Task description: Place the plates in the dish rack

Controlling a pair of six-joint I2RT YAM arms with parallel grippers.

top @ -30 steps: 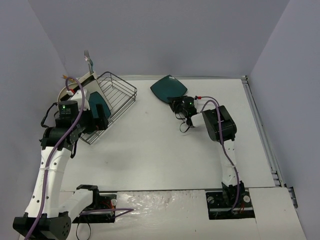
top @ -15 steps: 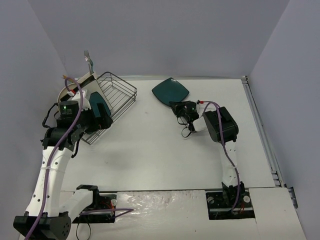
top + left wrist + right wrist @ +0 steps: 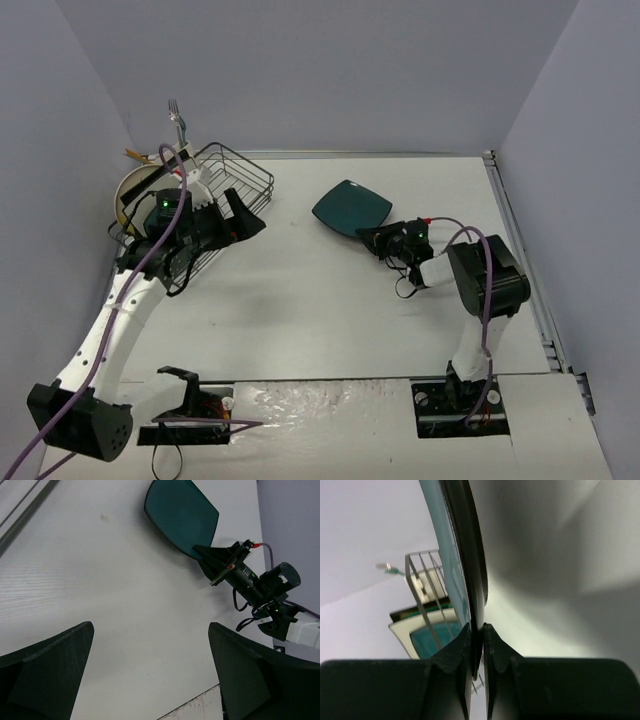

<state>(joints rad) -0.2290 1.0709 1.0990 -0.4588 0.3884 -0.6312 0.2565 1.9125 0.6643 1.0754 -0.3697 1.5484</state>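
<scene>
Firmly pinched at its rim by the right pincer (image 3: pixel 372 236), the teal plate (image 3: pixel 351 207) points far-left; left pincer (image 3: pixel 151 626) gapes empty.

White table, boxed in by plain walls.
The table (image 3: pixel 300 300) is matte white. A metal rail (image 3: pixel 528 262) runs along its right edge, a crinkled glossy strip (image 3: pixel 320 400) covers its near edge, and pale grey-violet walls (image 3: pixel 330 70) rise from its far, left and right sides.
</scene>
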